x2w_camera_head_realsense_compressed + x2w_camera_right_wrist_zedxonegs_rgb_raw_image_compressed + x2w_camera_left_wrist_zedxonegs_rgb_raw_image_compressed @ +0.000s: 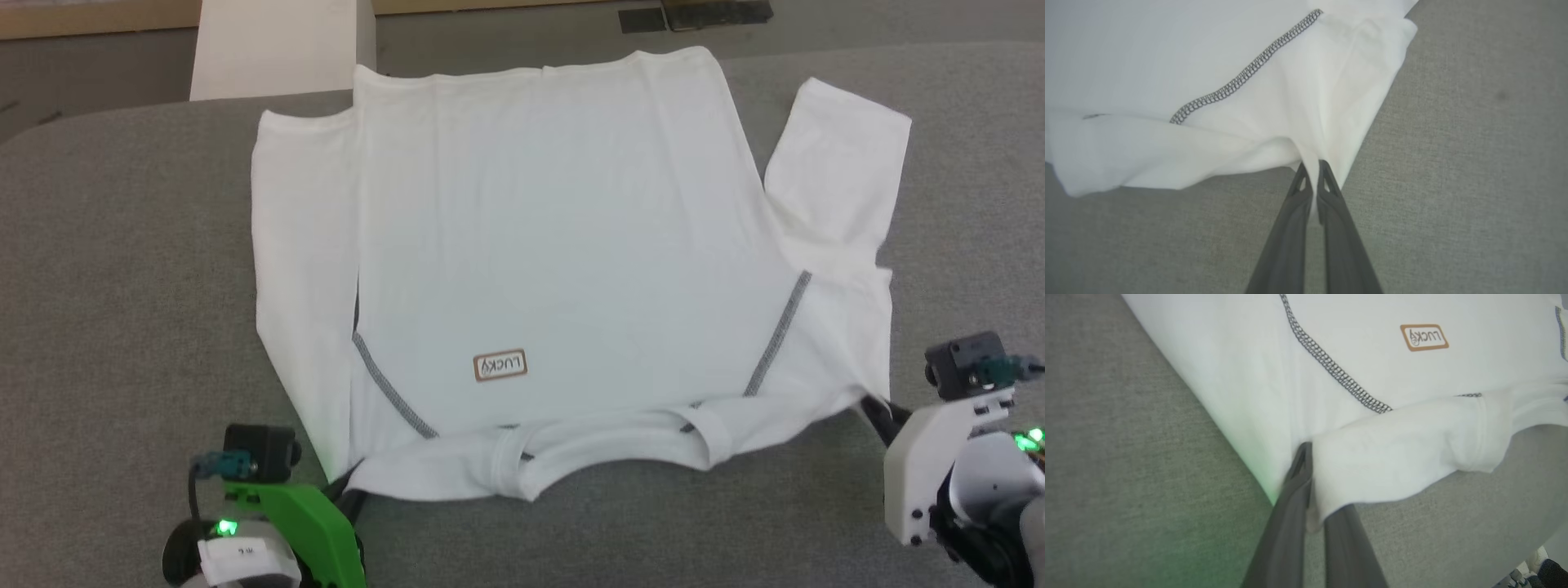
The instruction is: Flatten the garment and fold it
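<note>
The garment (563, 245), a white T-shirt with grey seam stitching and a small brown "LUCKY" label, lies spread on the grey table, collar toward me. My left gripper (353, 474) is shut on the garment's near-left shoulder corner. In the left wrist view the garment (1392, 453) drapes over the left gripper (1306, 457) and hides one fingertip. My right gripper (872, 406) is shut on the near-right shoulder edge. The right wrist view shows a pinch of the garment (1323, 102) squeezed in the right gripper (1313, 167). The right sleeve sticks out at the far right.
The grey fabric-covered table (122, 269) extends around the shirt, with bare surface on the left, right and near sides. A rigid white box (277, 45) stands beyond the far-left table edge. Floor with dark mats shows behind.
</note>
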